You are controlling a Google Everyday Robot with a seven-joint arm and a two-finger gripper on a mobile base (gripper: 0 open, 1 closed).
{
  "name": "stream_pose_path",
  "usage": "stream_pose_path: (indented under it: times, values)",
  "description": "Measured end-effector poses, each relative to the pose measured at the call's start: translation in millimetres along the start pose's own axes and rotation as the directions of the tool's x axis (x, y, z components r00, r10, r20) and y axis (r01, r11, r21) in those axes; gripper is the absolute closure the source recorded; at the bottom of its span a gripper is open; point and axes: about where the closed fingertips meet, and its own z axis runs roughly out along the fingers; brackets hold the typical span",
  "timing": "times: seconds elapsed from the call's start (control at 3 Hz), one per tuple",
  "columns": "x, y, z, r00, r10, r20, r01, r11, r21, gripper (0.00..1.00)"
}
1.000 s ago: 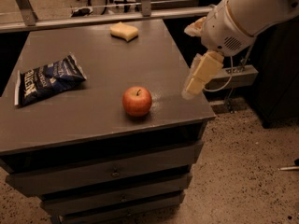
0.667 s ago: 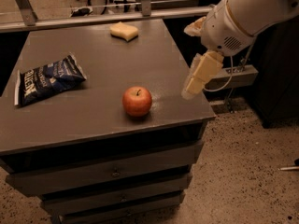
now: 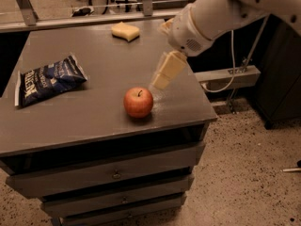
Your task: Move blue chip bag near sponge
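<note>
Gripper [image 3: 160,81]: pale cream, blocky, hanging from a white rounded arm [image 3: 221,11] that comes in from the upper right. It points down and to the left over the right part of the table [image 3: 103,60]. Its tip sits just above and to the right of the apple [image 3: 138,102], close to it but apart. Open or closed: fully open. It touches none of the objects.

Blue chip bag [image 3: 49,79]: lying flat near the table's left edge, well apart from the gripper, with the apple and a stretch of bare tabletop between them. Crinkly dark-blue foil, white lettering, pale crimped ends. It is tilted, its right end higher in the view than its left.

Sponge [image 3: 125,31]: at the far side of the table, near the back edge, above and left of the gripper in the view. Pale yellow, soft-looking, wavy curved outline. It is well apart from the bag, which lies toward the front left.

Apple: round, red with an orange tint, short stem up, smooth skin with a faint shine. It stands near the front right of the tabletop.

Table: dull grey, flat matte top with slight scuffing. Stacked drawers [image 3: 113,173] below with small knobs.

Floor [image 3: 244,173]: speckled, stone-like. A white cable [image 3: 233,55] hangs behind the arm at right.
</note>
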Motion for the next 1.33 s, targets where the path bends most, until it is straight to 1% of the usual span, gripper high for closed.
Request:
stream_pose_path:
  times: [0.33,0.67,1.0,1.33]
  values:
    - [-34,-29,51,0.996,0.019,0.082,-0.021,0.9994,0.026,0.0]
    - [-63,-52,95,0.989,0.047,0.141,-0.053,0.998,0.034,0.0]
    - [-96,-61,134,0.977,0.079,0.199,-0.082,0.9966,0.008,0.0]
    - [-123,-56,166,0.964,0.101,0.248,-0.097,0.9949,-0.028,0.0]
